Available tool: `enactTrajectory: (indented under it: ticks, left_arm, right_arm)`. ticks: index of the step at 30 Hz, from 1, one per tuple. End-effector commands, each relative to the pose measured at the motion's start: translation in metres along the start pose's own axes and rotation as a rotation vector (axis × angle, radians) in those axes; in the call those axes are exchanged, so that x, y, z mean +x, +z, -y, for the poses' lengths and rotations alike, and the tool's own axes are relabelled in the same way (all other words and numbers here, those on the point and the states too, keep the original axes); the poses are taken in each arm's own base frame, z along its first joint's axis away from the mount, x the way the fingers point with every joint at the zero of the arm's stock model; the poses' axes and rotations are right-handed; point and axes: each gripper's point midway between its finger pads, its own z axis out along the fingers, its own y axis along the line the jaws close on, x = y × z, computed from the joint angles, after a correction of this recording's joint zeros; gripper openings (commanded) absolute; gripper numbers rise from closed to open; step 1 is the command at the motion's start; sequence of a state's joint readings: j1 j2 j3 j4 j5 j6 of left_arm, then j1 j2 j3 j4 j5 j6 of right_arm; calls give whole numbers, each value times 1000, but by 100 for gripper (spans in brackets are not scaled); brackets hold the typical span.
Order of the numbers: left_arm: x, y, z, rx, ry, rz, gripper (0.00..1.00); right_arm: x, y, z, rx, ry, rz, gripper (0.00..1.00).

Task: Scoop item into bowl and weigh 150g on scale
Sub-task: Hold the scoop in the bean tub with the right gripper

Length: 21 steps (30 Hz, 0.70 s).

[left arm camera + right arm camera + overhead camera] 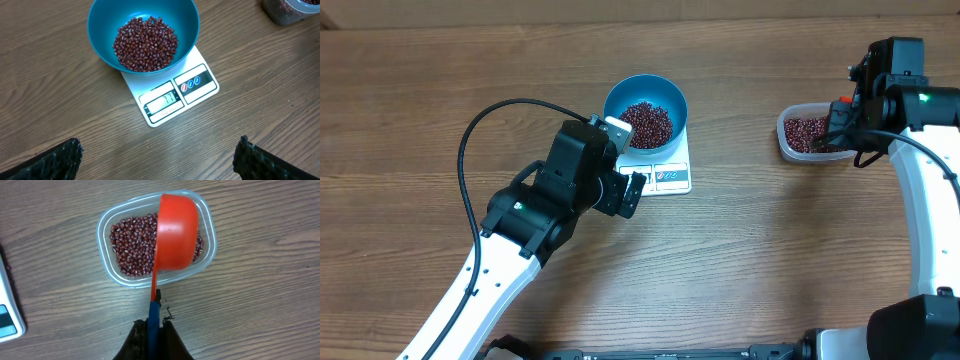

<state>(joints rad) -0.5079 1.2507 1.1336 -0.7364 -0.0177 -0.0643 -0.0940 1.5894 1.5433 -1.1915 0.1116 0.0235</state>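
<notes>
The blue bowl [102, 25] stands on the white scale [200, 80] and holds a pile of dark red beans [145, 42]. My left gripper [159, 150] hangs open over bare table just in front of the scale, with nothing between its fingers. From overhead it [633, 192] sits at the scale's [672, 177] front left corner. My right gripper [154, 325] is shut on the blue handle of a red scoop [175, 235]. The scoop lies over the clear tub [107, 230] of beans [132, 245], its smooth outer side facing the camera, so its contents are hidden.
The clear tub [786, 140] stands at the far right of the wooden table, well apart from the bowl [614, 105]. The left arm's black cable [470, 150] loops over the table at the left.
</notes>
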Motion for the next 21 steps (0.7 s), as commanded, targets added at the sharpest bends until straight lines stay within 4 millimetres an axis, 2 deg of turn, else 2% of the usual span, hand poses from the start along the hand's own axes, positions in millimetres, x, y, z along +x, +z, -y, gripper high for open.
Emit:
enactTrajectory:
  ticks: [1, 3, 5, 9, 10, 11, 12, 13, 16, 17, 18, 19, 21]
  left_arm:
    - [4, 3, 1, 11, 2, -12, 100]
    - [4, 3, 1, 11, 2, -12, 100]
    - [4, 3, 1, 11, 2, -12, 100]
    - [4, 3, 1, 11, 2, -12, 100]
    - [4, 3, 1, 11, 2, -12, 100]
    - [4, 3, 1, 11, 2, -12, 100]
    - [4, 3, 1, 11, 2, -12, 100]
    - [4, 3, 1, 11, 2, -12, 100]
    - [4, 3, 1, 11, 2, -12, 100]
    - [4, 3, 1, 11, 2, -12, 100]
    - [4, 3, 1, 11, 2, -12, 100]
    - [4, 3, 1, 11, 2, -12, 100]
    - [4, 3, 1, 11, 2, -12, 100]
  right_arm:
    - [-2, 0, 2, 6, 6, 13, 4]
    - [-3, 0, 2, 6, 6, 18, 17]
    - [-3, 0, 2, 6, 6, 18, 4]
    - [-4, 0, 1, 5, 7, 24, 4]
    - [-5, 0, 1, 5, 7, 27, 14]
    - [-6, 0, 1, 5, 7, 29, 15]
    - [-6, 0, 1, 5, 7, 30, 5]
    - [-6, 0, 1, 5, 7, 30, 4]
    - [-8, 0, 1, 4, 8, 37, 5]
    - [-8, 0, 1, 4, 8, 39, 13]
    - [-8, 0, 1, 4, 8, 40, 12]
    - [-9, 0, 1, 4, 8, 40, 4]
    - [-9, 0, 1, 4, 9, 43, 4]
